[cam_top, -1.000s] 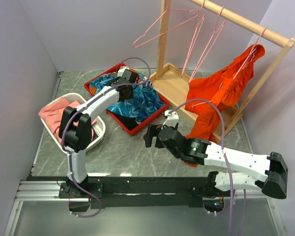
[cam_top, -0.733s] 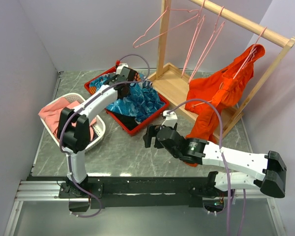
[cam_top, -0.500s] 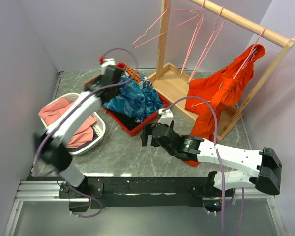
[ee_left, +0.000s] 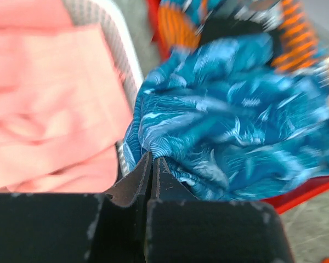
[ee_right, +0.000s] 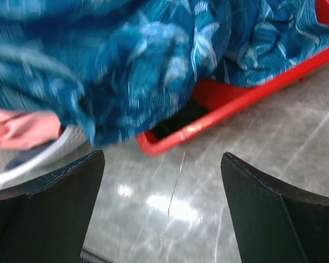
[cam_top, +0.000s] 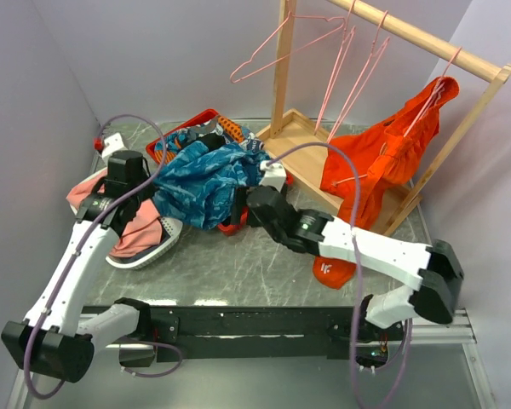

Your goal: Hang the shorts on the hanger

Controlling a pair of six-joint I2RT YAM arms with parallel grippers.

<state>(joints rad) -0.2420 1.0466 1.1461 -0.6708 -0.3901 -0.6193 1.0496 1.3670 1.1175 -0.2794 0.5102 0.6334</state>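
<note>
Left pincer (ee_left: pixel 152 162) pinching shorts (ee_left: pixel 236 137) over basket (ee_left: pixel 122 66) rim | right pincer (ee_right: pixel 162 159) spread above table (ee_right: pixel 252 181), beside red tray (ee_right: pixel 236 98) edge

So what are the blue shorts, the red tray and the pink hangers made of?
The shorts look like thin soft cloth: they crumple and drape in folds. The red tray seems hard glossy plastic, its rim shining. The pink hanger looks like thin wire, probably coated metal.

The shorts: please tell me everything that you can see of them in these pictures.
The shorts are teal-blue fabric with a lighter leaf-like print, soft and crumpled. The left end effector is shut on one bunched edge of them. They hang in loose folds from the red tray, over its rim, toward the white basket. I cannot make out a drawstring.
</note>
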